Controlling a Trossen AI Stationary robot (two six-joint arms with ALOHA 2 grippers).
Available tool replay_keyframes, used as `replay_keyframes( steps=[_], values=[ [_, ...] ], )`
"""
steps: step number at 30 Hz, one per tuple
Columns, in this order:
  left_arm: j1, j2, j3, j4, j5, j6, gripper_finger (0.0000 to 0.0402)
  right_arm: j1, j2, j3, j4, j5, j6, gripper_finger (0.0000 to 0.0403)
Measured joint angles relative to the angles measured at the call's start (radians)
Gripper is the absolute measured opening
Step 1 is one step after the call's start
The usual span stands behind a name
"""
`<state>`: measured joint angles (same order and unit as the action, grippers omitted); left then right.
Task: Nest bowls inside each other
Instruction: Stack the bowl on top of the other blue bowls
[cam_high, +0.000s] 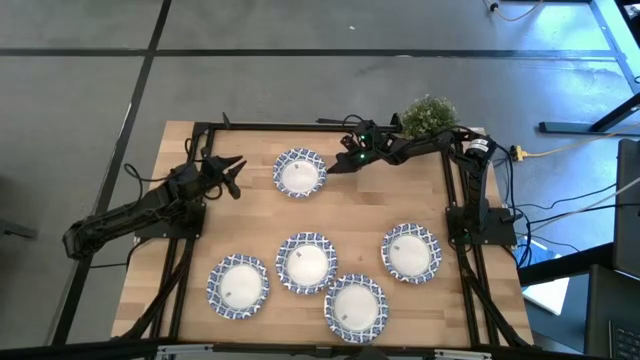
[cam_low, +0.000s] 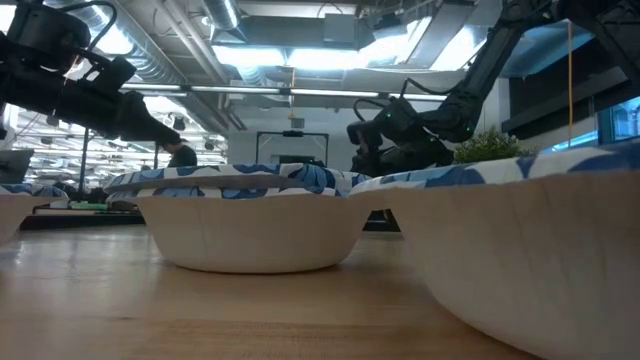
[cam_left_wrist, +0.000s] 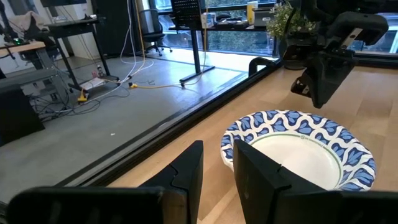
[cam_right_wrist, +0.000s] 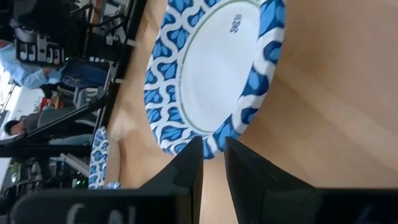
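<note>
Bowls sit unstacked: one (cam_high: 300, 173) near the table's (cam_high: 190, 230) far edge between both grippers, the others along the near edge. The left gripper (cam_high: 233, 172) and right gripper (cam_high: 336, 164), each nearly closed on nothing, could collide or shove that bowl sideways.

5 bowls (cam_high: 300, 173) upright, separate, blue-patterned rims.
</note>
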<state>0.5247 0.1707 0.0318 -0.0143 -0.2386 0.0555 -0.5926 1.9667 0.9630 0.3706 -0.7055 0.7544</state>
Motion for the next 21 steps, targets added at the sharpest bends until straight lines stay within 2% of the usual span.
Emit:
replay_keyframes(
  steps=[21],
  values=[
    [0.000, 0.000, 0.000, 0.000, 0.000, 0.000, 0.0082, 0.003, 0.000, 0.000, 0.029, 0.033, -0.014, 0.0068]
  ],
)
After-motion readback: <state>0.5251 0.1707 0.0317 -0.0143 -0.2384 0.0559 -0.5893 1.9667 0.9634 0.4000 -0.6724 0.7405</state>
